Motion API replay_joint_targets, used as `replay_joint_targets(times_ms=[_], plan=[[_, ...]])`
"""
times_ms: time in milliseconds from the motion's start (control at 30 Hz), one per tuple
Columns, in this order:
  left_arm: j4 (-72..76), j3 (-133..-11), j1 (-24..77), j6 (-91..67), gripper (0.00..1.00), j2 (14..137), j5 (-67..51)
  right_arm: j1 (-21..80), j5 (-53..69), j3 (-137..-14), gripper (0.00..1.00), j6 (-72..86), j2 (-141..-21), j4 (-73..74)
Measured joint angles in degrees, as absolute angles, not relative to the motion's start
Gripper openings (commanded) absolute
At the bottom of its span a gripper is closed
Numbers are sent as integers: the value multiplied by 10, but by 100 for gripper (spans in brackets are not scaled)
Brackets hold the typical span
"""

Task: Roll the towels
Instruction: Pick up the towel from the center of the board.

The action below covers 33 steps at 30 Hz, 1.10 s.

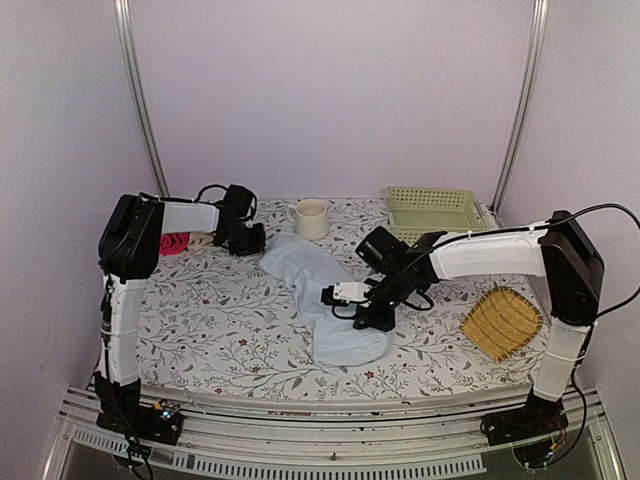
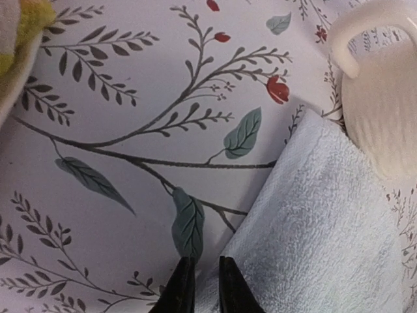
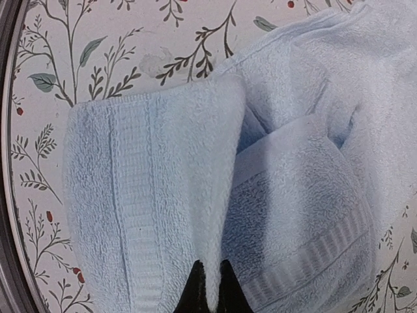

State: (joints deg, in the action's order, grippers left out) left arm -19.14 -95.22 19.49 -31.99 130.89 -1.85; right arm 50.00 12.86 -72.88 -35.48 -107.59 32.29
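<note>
Pale blue towel [image 3: 150, 195], folded edge at tips of closed right gripper [image 3: 210, 270].

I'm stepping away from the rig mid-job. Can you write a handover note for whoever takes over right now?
Left gripper: jaws nearly together at the far corner of the blue towel; grip unclear.
Right gripper: shut on a fold at the towel's near end.
Blue towel: lies diagonally between the arms, near end folded over, not rolled.
Yellow-green towel: far left, untouched.
To do: roll both.
</note>
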Motion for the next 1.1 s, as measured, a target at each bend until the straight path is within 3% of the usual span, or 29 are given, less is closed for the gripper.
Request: replay_joint_targets(times_ms=[33,400,700,800,867,1000,1033,1100], plan=[[-193,-955,195,-317,0,1313,-23,494,131,-729,2,-354,-1072,325],[-189,-919,195,-304,0,1272,-57,395,170,-759,2,-356,-1004,338],[-162,-840,195,-288,0,917,-16,208,271,-842,4,-361,-842,331],[-151,-789,195,-293,0,800,-8,181,287,-821,12,-378,-758,322],[-145,-726,195,-300,0,740,-10,180,297,-773,25,-403,-711,316],[-179,-635,195,-302,0,724,-12,182,307,-637,44,-474,-674,372],[-194,-620,195,-302,4,738,-12,182,302,-609,47,-493,-685,396],[-220,-602,195,-300,24,762,-13,182,292,-579,52,-522,-699,453]])
